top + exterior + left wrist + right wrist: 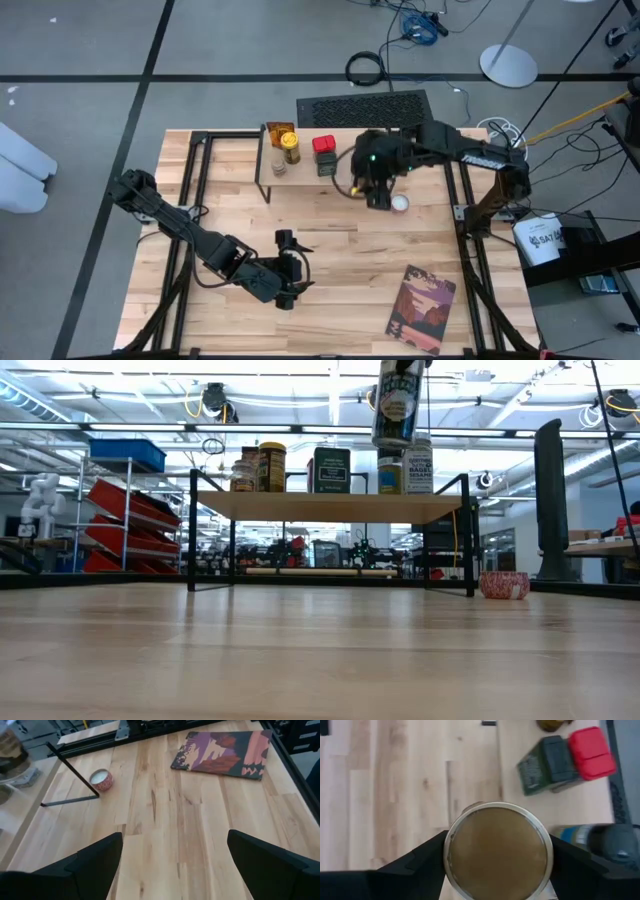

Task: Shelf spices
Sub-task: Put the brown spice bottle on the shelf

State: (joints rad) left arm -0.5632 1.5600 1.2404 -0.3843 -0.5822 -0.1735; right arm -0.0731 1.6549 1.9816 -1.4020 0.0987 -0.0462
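Observation:
The shelf [305, 178] stands at the table's far middle, its pale plank [330, 507] on thin black legs. Several spices stand on it, among them an orange-labelled one [281, 135], a yellow-topped jar [290, 150], a red-topped tin [324, 145] and a dark green tin [327, 165]. My right gripper [378, 190] is over the shelf's right end, shut on a tan-topped jar [497, 850] that hangs above the plank [397, 405]. A small white-topped tin [400, 204] sits on the table beside the shelf. My left gripper [290, 270] hovers open at the near middle, its fingers [95, 865] apart with nothing between them. My right gripper pinches the tan-topped jar between its two fingers [420, 860], on two opposite sides of its wall [451, 851] near the upper end. The fingers come from above, pointing steeply down. The jar hangs almost upright, its lower end [396, 440] clear of the shelf and the jars on it.
A flat reddish-purple book [422, 310] lies at the table's near right. Black frame rails [195, 170] run along the table's left and right sides. A dark keyboard-like slab [362, 106] lies behind the shelf. Bare wood lies between the shelf and the left gripper.

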